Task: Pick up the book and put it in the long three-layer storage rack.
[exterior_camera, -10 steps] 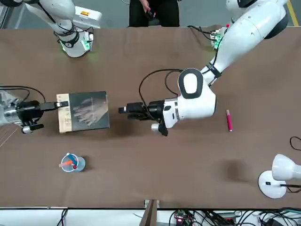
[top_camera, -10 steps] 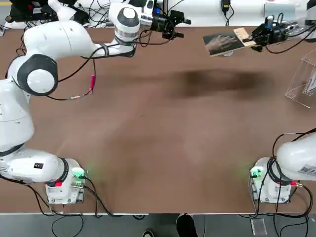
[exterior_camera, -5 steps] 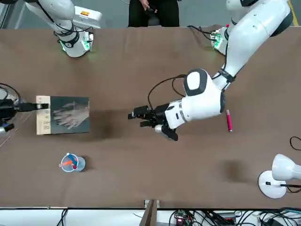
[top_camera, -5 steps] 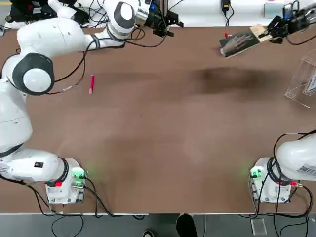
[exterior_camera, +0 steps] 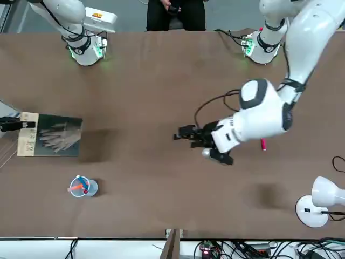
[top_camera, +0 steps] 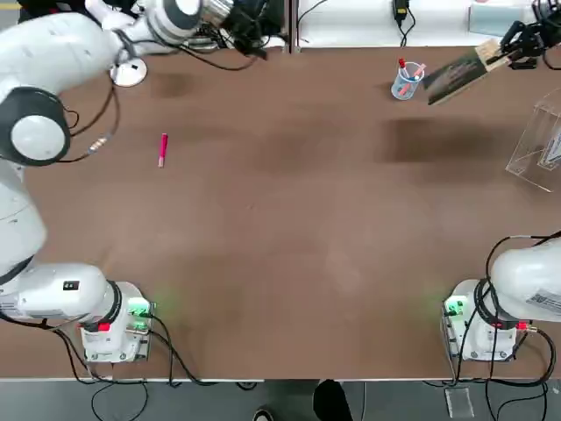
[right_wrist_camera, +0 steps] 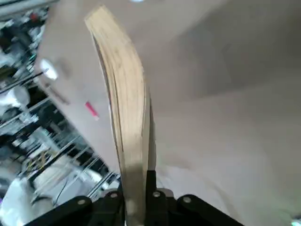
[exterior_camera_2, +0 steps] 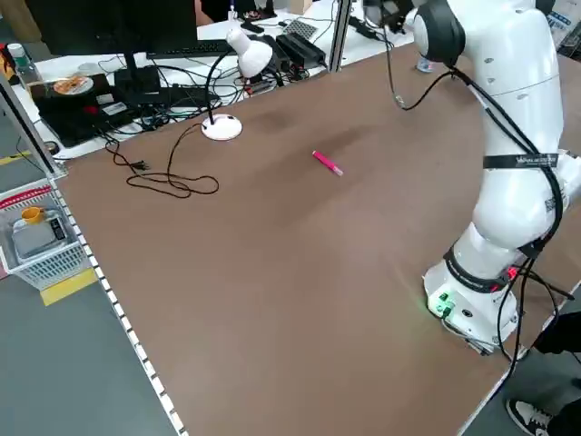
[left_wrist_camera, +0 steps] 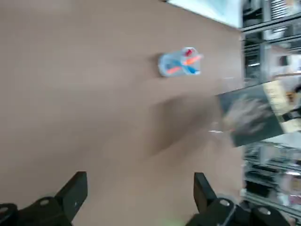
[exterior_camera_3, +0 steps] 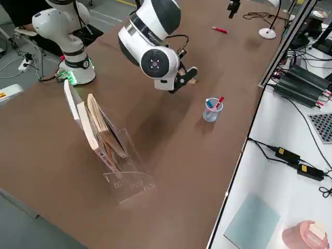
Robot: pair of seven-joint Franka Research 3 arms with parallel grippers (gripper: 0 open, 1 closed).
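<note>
The dark grey book [top_camera: 454, 77] with the pale hand picture hangs tilted above the table's far right. My right gripper [top_camera: 515, 48] is shut on its tan strip. From the front the book [exterior_camera: 51, 135] hangs just past the cup of pens. The right wrist view shows the book's page edge [right_wrist_camera: 124, 94] rising from between the shut fingers [right_wrist_camera: 151, 187]. The clear acrylic rack [top_camera: 536, 140] stands at the table's right edge; the rack [exterior_camera_3: 111, 150] holds a few leaning books. My left gripper [exterior_camera: 180, 134] hovers open and empty near the far edge, well left of the book.
A clear cup of pens [top_camera: 405, 81] stands on the table just left of the held book. A pink pen [top_camera: 162, 149] lies at the far left, near a white desk lamp [top_camera: 129, 70]. A person [exterior_camera: 175, 13] stands behind the arms' bases.
My right gripper has carried the book further right, past the cup and nearer the rack, tilting it more. The left arm has swung back to the left, away from the book.
</note>
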